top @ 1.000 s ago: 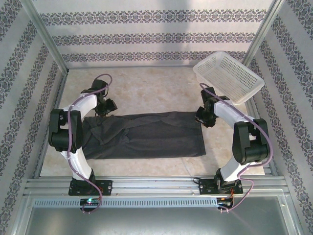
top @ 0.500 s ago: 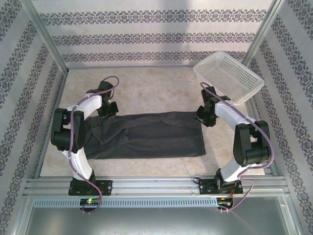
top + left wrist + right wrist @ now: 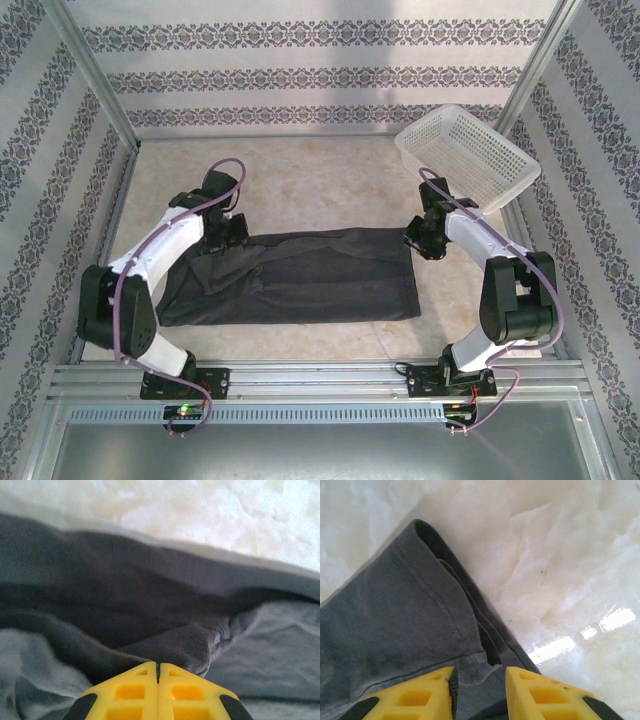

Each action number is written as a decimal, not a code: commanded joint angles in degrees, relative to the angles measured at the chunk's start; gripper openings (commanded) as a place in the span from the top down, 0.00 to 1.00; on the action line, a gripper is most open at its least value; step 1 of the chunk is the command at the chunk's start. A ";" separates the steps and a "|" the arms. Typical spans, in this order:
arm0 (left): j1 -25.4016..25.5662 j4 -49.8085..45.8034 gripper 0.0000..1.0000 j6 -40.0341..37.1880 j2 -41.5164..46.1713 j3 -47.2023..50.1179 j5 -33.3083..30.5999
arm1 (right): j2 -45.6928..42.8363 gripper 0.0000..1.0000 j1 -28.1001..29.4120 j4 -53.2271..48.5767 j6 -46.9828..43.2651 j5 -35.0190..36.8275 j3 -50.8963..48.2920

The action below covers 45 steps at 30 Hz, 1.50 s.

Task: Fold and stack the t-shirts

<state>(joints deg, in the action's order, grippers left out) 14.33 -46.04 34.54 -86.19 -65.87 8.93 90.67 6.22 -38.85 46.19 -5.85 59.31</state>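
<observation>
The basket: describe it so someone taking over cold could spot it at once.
Start at the pale table and go to its far right corner, beside the metal post. There sits the basket, just beyond the right gripper. It is the only white, open mesh container; the t-shirt nearby is dark, flat cloth.

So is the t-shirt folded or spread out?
Partly folded: the t-shirt lies as a long band, layered edges showing at its right end.
</observation>
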 commanded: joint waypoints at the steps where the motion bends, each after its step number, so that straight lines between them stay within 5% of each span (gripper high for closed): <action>1: 2.44 -6.12 1.00 5.37 3.58 3.67 3.16 | -0.70 0.68 -0.20 1.12 2.93 -2.20 -0.99; 10: 11.79 0.70 1.00 22.99 9.49 15.01 8.26 | 0.30 0.68 -0.14 2.01 2.52 -2.94 -1.01; 14: 14.52 2.69 0.66 29.57 10.63 17.96 10.26 | 0.56 0.68 -0.13 2.53 2.41 -3.35 -1.58; 17: 14.62 -1.91 0.53 29.31 14.77 14.91 4.04 | 0.39 0.68 -0.02 2.81 2.42 -3.64 -2.19; 23: 2.96 -6.22 0.48 30.50 18.57 12.03 -3.46 | -0.15 0.68 1.09 3.52 3.06 -4.00 -2.82; 28: -6.44 6.48 0.52 45.37 17.02 17.76 -0.29 | -0.32 0.68 2.55 4.16 3.01 -4.96 -2.46; 37: -7.56 8.04 0.52 63.45 8.79 15.68 0.84 | -1.44 0.68 3.75 3.34 2.08 -4.26 -2.89; 45: -7.67 7.48 0.50 70.39 5.09 16.20 0.88 | -1.20 0.68 3.76 3.43 1.53 -4.03 -2.60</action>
<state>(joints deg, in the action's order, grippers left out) 7.09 -38.54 99.72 -79.31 -49.41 9.13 90.65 9.63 -34.87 48.07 -9.98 57.21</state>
